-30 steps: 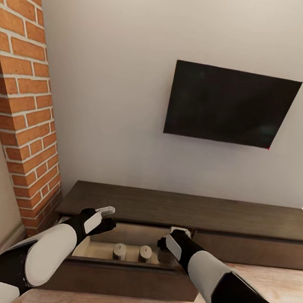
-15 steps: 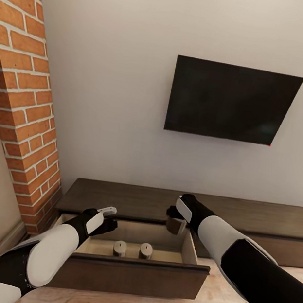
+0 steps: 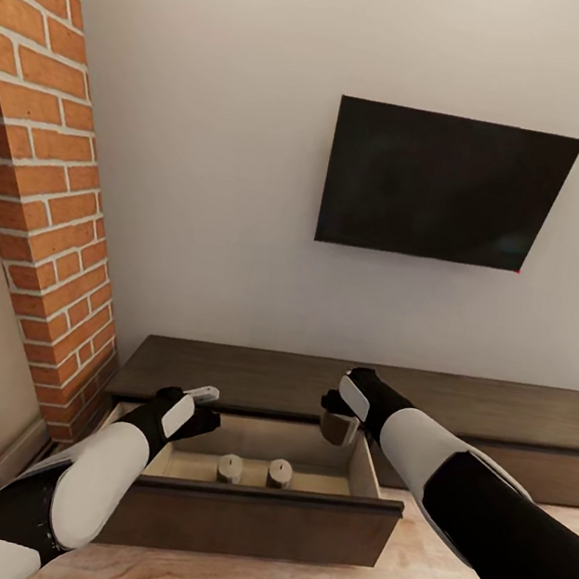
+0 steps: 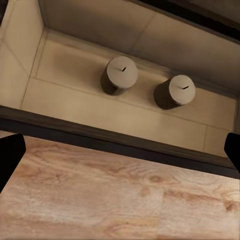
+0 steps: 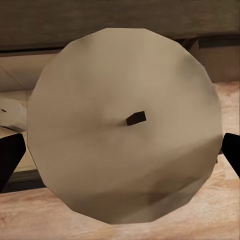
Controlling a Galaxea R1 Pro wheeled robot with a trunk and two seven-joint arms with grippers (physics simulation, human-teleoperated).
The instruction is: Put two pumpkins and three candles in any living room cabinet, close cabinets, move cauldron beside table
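Right gripper (image 3: 339,427) has its jaws pinching the third candle (image 5: 125,120), hanging over the right end of the open drawer (image 3: 251,519). Two candles (image 4: 120,75) already stand mid-drawer, close together. I'd lower it straight down into the bare spot to their right, wick up, and let go only once it's seated. Left gripper (image 3: 204,407) hovers at the drawer's left end, jaws spread with nothing in them, so keep it out of the way.

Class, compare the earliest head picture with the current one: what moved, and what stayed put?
The right gripper rose out of the open drawer with the third candle held between its fingers, and now hangs above the drawer's right end. The two candles in the drawer and the left gripper kept their places.
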